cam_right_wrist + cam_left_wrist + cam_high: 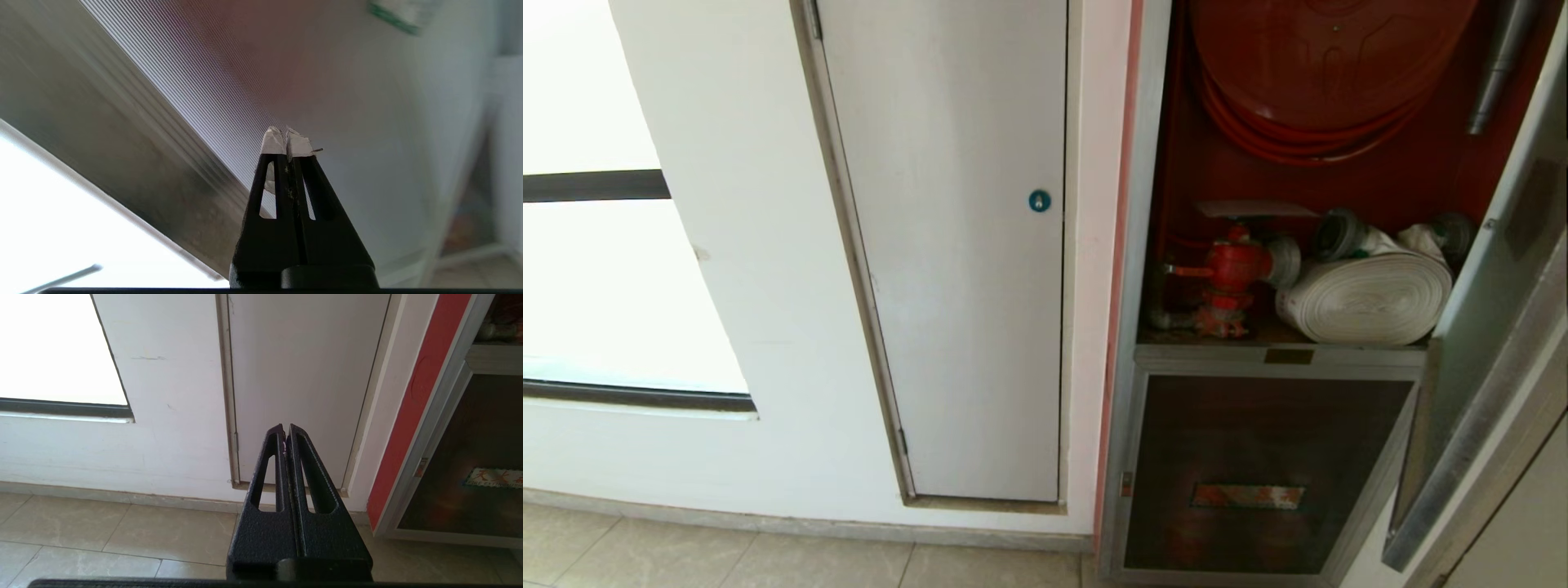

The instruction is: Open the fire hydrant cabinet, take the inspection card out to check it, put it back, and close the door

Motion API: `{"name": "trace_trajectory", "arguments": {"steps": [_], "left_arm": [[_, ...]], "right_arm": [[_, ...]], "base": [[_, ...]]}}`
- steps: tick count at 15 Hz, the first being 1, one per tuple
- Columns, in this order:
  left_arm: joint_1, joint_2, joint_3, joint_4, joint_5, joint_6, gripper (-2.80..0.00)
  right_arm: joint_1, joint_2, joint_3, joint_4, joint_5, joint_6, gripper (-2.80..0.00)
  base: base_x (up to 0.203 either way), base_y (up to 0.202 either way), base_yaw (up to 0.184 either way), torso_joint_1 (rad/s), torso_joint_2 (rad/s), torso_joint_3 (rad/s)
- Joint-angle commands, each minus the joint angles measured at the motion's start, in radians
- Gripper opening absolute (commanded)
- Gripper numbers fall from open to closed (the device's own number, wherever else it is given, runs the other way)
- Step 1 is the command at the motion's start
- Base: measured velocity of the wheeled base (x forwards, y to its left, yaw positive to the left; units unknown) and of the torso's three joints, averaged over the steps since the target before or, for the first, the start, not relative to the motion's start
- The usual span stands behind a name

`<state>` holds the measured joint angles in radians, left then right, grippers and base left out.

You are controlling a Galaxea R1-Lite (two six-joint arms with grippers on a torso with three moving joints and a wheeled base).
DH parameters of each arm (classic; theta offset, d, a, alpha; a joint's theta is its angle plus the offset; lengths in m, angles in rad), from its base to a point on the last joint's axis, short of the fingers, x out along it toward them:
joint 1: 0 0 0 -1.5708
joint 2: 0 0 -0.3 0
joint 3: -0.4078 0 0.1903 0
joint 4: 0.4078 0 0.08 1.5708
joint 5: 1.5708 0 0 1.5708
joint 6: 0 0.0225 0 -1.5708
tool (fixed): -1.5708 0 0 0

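**Cabinet open beside a white wall door**

The fire hydrant cabinet (1143, 245) stands open at the right of a white wall (752, 245), its silver frame edged with a red strip (1123, 204). Inside, a red hose reel (1323, 73) hangs above a red valve (1229, 278) and a rolled white hose (1372, 298). Below them sits a smaller dark panel (1258, 457) with an orange label. The door (1486, 343) is swung out at the far right, its glass and silver frame seen edge-on. Left of the cabinet is a plain white door (964, 245) with a round blue lock (1039, 200), then a bright window (596, 286). Beige floor tiles (727, 555) run along the wall's foot.

The right hand (287, 136) is closed on nothing, its taped tips close to the door's glass. The left hand (285, 430) is also closed and empty, pointing at the foot of the white door. The inspection card cannot be made out.
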<state>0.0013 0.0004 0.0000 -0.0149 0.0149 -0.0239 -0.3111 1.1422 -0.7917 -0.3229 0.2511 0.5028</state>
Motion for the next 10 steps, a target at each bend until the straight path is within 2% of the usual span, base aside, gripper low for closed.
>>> {"name": "trace_trajectory", "arguments": {"steps": [1, 6, 10], "left_arm": [[0.000, 0.000, 0.000, 0.000, 0.000, -0.001, -2.80], [0.000, 0.000, 0.000, 0.000, 0.000, -0.001, -2.80], [0.000, 0.000, 0.000, 0.000, 0.000, -0.001, -2.80]], "right_arm": [[0.089, 0.125, -0.068, -0.007, 0.002, 0.004, -2.80], [0.221, 0.350, -0.225, -0.017, -0.013, 0.014, -2.80], [0.248, 0.556, -0.415, -0.016, -0.048, 0.012, -2.80]], "base": [[0.000, 0.000, 0.000, 0.000, 0.00, 0.000], [0.000, 0.000, 0.000, 0.000, 0.00, 0.000], [0.000, 0.000, 0.000, 0.000, 0.00, 0.000]]}}
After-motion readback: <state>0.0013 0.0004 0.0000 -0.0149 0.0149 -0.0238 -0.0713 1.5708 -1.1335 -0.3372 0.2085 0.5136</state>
